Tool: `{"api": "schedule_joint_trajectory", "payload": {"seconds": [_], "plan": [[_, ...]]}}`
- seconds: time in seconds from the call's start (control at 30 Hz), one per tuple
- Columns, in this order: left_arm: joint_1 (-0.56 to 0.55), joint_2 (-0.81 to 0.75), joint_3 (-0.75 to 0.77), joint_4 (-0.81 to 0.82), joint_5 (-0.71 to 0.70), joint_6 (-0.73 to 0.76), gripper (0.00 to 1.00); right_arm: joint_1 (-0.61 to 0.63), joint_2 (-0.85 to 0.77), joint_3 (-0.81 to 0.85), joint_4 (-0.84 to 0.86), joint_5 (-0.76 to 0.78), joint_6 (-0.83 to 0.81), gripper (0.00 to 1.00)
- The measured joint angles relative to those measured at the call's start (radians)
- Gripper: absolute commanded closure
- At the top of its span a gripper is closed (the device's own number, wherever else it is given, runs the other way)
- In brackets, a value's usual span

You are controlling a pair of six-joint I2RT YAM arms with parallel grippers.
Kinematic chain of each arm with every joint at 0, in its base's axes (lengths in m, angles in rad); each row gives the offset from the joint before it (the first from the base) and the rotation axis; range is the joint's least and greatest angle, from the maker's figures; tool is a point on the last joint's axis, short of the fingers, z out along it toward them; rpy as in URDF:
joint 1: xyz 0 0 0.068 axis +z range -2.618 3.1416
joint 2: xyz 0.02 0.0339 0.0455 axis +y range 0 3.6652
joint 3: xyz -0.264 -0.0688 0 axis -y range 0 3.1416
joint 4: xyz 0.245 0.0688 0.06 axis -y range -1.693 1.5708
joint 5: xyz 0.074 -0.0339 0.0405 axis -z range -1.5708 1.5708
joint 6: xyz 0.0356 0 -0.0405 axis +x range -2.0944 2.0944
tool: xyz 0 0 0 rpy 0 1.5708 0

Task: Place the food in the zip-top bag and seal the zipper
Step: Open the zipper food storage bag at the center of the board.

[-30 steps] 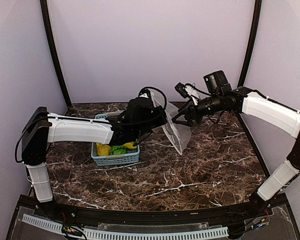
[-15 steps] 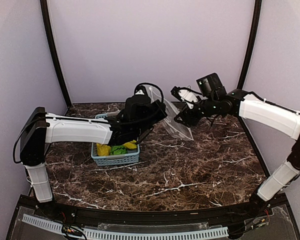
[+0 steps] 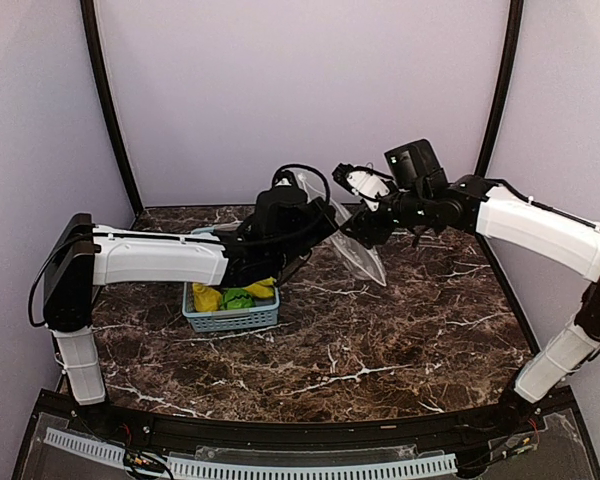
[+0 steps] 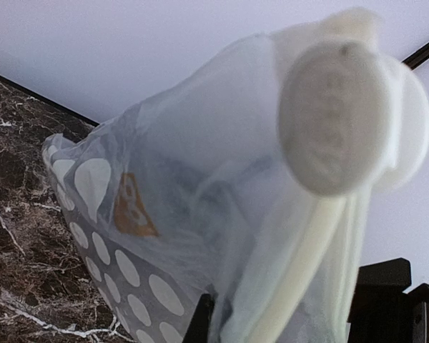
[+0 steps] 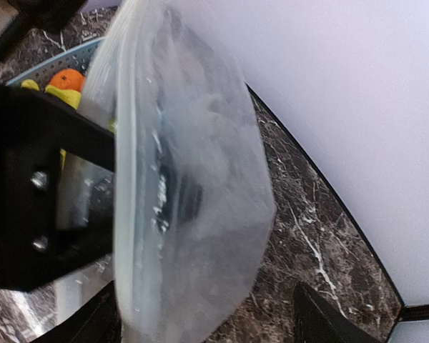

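Both arms outstretched toward each other in mid-air, left gripper (image 3: 315,213) tightly closed, right gripper (image 3: 352,208) wide-jawed.

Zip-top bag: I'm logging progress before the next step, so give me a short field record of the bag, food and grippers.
bag: zip-top bag held up, hanging above the table
left gripper: shut on the bag's upper part
right gripper: open, fingers either side of the bag
food: pieces lying in the blue basket
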Motion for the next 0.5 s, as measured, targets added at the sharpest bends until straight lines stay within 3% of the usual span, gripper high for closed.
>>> {"api": "schedule_joint_trajectory", "payload": {"seconds": [0.3,0.5], "plan": [[-0.001,0.002,0.005,-0.003,-0.030,-0.034,0.99,0.081,0.000,0.002,0.006,0.101,-0.050,0.19],[-0.001,0.002,0.005,-0.003,-0.043,-0.055,0.99,0.085,-0.001,-0.005,0.050,0.255,-0.122,0.22]]}}
